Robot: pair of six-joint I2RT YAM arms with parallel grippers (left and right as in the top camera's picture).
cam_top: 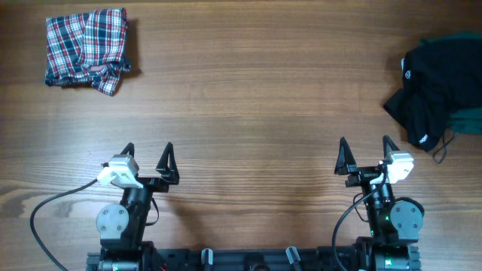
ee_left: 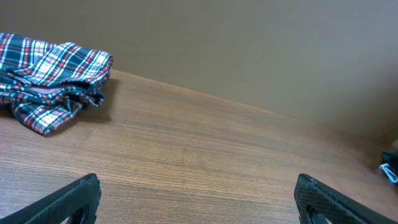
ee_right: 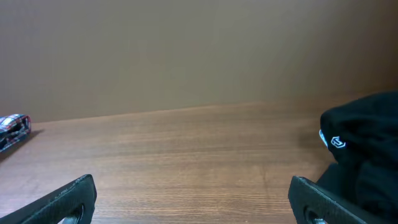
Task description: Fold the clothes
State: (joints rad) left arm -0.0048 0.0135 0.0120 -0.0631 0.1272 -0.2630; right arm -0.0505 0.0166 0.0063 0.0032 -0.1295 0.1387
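1. Overhead view: The plaid shirt (cam_top: 86, 49) lies as a compact bundle in the far left corner of the wooden table (cam_top: 248, 98). It looks largely folded. The black garment (cam_top: 440, 83) sits crumpled at the right edge, partly over some teal fabric (cam_top: 471, 120). The left gripper (cam_top: 148, 150) and right gripper (cam_top: 364, 147) are both at the near edge, fingers spread wide and holding nothing. The step in hand is probably starting on the black garment. The next move likely calls for the right arm to reach forward and to its right, then draw the cloth toward the bare middle of the table to spread it.

2. Left wrist view: The left gripper (ee_left: 197, 193) is wide open, with only its two dark fingertips showing at the bottom. The plaid shirt (ee_left: 53, 78) lies well ahead and to the left, apart from the fingers.

3. Right wrist view: The right gripper (ee_right: 193, 193) is wide open and empty. The black garment (ee_right: 367, 162), showing a small white logo, lies near and to the right, just beyond the right fingertip. It does not touch the fingertip.
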